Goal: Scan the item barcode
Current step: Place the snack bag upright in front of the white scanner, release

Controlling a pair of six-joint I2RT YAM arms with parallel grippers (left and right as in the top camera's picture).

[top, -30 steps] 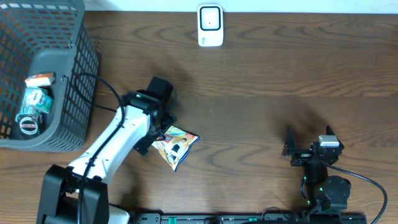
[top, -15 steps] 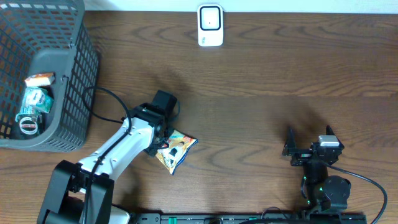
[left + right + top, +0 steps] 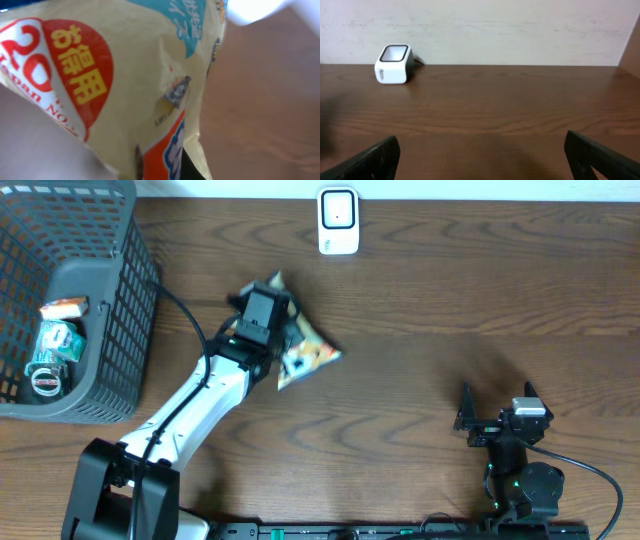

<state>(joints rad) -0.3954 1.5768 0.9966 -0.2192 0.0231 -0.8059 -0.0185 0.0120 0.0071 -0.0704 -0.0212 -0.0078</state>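
**Overhead: bag gripped, carry to scanner in hand**

Near right: right gripper (image 3: 497,410) parked well above the brown wooden table (image 3: 430,350), jaws wide apart, holding nothing. Right wrist view confirms it: both fingers spread, bare wood between them.

Mid left: left gripper (image 3: 278,340) clamped shut on the crinkly yellow plastic snack bag with red and orange print (image 3: 312,356). Fingers are mostly hidden under the wrist from above. In the left wrist view the bag (image 3: 125,100) fills the frame and hangs slack; it looks clear of the table.

Far centre: white box-shaped barcode scanner (image 3: 338,222) at the back edge, well apart from the bag, window facing the near side.

Far left: dark grey plastic mesh basket (image 3: 135,275) with a few small packets inside.

Step, my read: pick is done, presentation isn't. Next: move the bag far and slightly right to the scanner window and turn the barcode face toward it. No barcode visible in any view, so the wrist may need to rotate.
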